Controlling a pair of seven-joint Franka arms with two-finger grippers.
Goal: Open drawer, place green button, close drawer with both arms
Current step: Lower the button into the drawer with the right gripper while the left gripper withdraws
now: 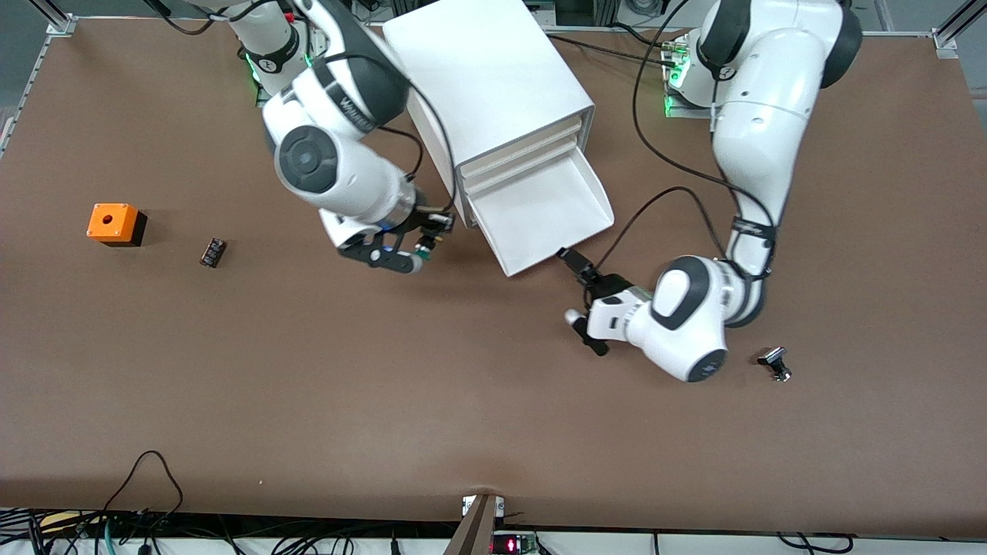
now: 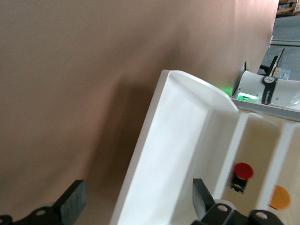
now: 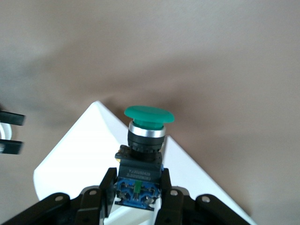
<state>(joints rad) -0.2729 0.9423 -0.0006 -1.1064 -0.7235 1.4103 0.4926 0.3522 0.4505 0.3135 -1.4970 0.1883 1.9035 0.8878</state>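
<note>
The white cabinet (image 1: 493, 85) stands at mid-table. Its bottom drawer (image 1: 574, 181) is pulled out toward the front camera and looks empty. My right gripper (image 1: 429, 235) is in the air beside the cabinet's front corner, toward the right arm's end. It is shut on the green-capped button (image 3: 149, 115), gripping its black-and-blue body, with the drawer's corner (image 3: 79, 154) showing past it. My left gripper (image 1: 574, 262) is open at the drawer's front rim. In the left wrist view its fingers (image 2: 71, 205) stand on either side of the drawer's front wall (image 2: 154, 168).
An orange box with a hole (image 1: 116, 223) and a small dark button (image 1: 213, 252) lie toward the right arm's end. A black-and-silver button (image 1: 776, 364) lies near the left arm's elbow. A red-capped button (image 2: 243, 172) and an orange disc (image 2: 280, 197) show in compartments beside the drawer.
</note>
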